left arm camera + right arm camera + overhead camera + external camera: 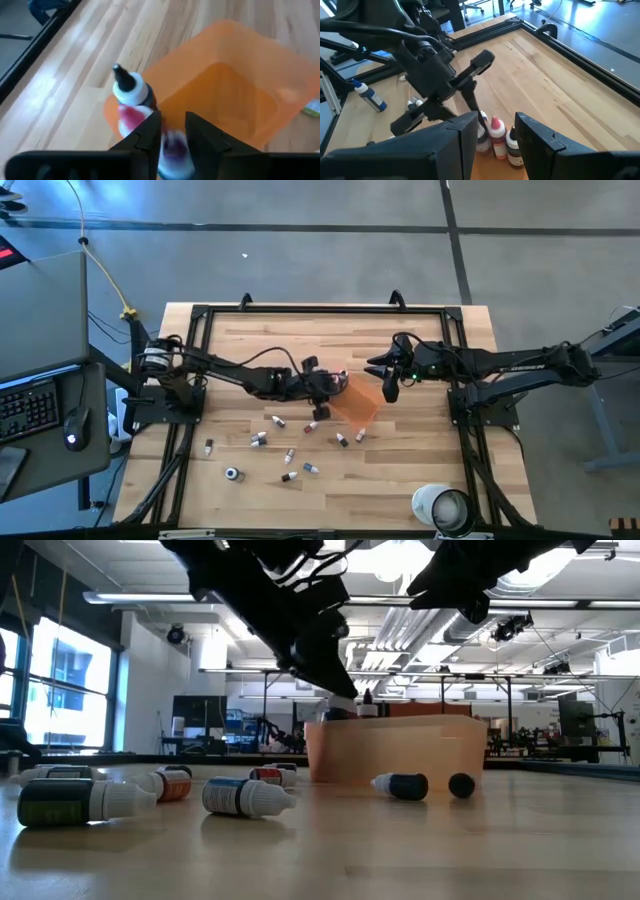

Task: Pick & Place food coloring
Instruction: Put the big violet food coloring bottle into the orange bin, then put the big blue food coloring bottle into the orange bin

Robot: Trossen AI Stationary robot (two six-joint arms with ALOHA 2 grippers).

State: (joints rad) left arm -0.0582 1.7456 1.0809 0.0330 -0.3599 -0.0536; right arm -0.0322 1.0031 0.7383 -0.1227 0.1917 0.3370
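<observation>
Hovering at the centre of the frame, the left gripper (335, 383) hangs over the far-left corner of the orange tray (356, 402), its fingers parted with a food coloring bottle (131, 99) standing upright between them; whether they grip it is unclear. More bottles (283, 450) lie scattered lower left on the table (420, 450). Right of the tray, the right gripper (389, 381) waits, fingers apart, holding nothing.

No text, brand or number can be read anywhere. The small plastic dropper bottles (245, 796) carry labels, but their print is illegible.
</observation>
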